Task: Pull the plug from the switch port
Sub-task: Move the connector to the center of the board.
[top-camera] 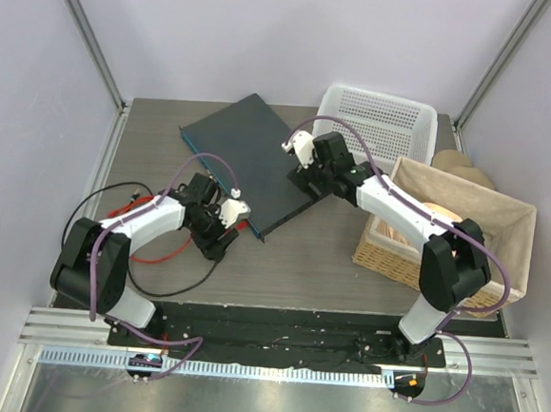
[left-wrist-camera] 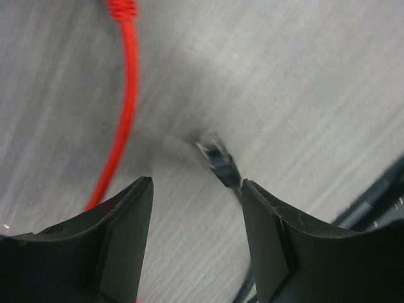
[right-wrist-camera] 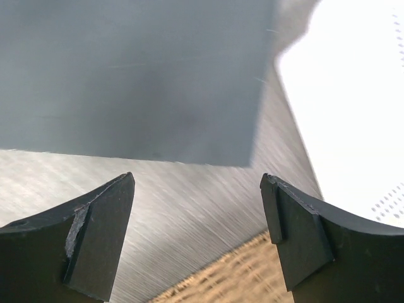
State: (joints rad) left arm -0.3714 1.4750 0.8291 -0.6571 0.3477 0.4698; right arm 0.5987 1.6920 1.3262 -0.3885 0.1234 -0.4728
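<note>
The switch (top-camera: 246, 158) is a flat slate-grey box lying at an angle in the middle of the table. In the left wrist view a small black plug (left-wrist-camera: 218, 161) lies on the wood, out of the switch, and the table's dark front edge (left-wrist-camera: 379, 202) shows at the lower right. The plug's cable runs back beside my right finger (left-wrist-camera: 271, 233). My left gripper (left-wrist-camera: 197, 182) is open just behind the plug, holding nothing, and sits off the switch's front edge (top-camera: 216, 239). At the switch's right corner my right gripper (top-camera: 306, 182) hangs open (right-wrist-camera: 197, 177) over bare table, with the switch top (right-wrist-camera: 132, 76) ahead of it.
A red cable (left-wrist-camera: 123, 107) runs along the table left of the plug (top-camera: 162, 252), and a black cable (top-camera: 193, 281) loops near the left arm. A white perforated basket (top-camera: 383, 119) stands at the back right. A wicker basket (top-camera: 503, 224) stands beside the right arm.
</note>
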